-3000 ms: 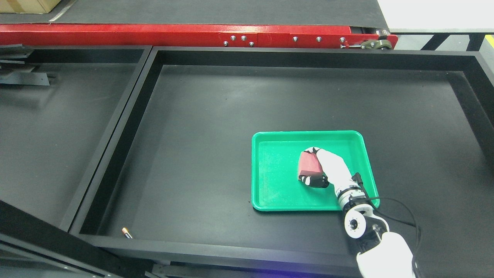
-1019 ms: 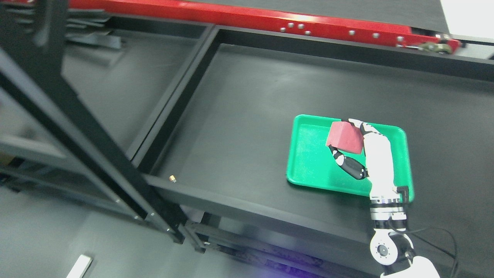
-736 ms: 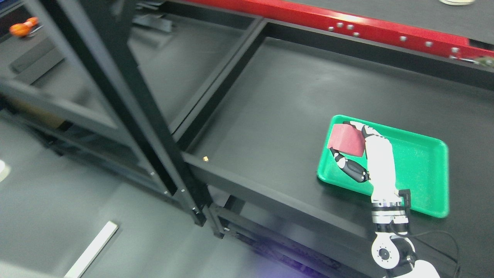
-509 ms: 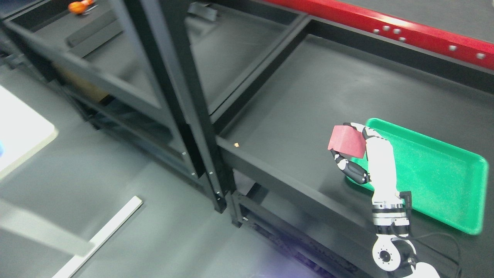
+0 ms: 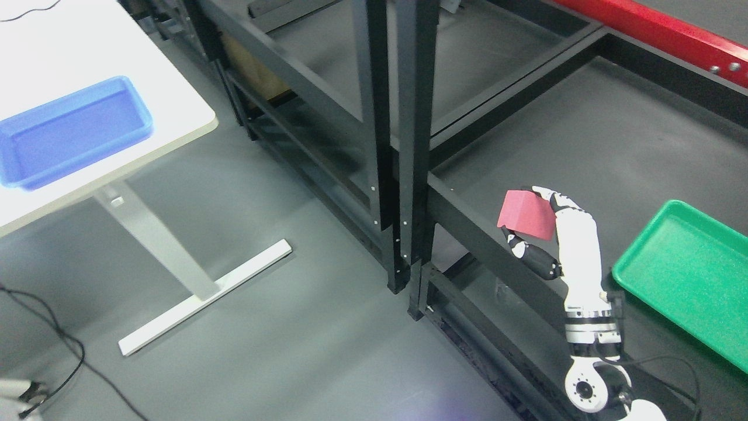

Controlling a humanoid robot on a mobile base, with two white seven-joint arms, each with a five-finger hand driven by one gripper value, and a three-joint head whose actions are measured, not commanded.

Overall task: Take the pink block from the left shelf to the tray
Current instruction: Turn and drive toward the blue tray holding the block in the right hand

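Above the black shelf's [image 5: 467, 219] front rail, the right hand's [image 5: 570, 234] fingers [image 5: 529, 257] clasp the unlabelled pink block [image 5: 525, 214].

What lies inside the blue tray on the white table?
Nothing shows inside the blue tray; its floor looks bare, though the image is blurred. The right hand holds the pink block elsewhere.

Blue bin [image 5: 73, 131] on white table [image 5: 175, 111]; red beam [image 5: 660, 35].

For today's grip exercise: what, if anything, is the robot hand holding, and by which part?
The right robot hand holds the pink block, fingers over its top right edge, thumb under its lower edge.
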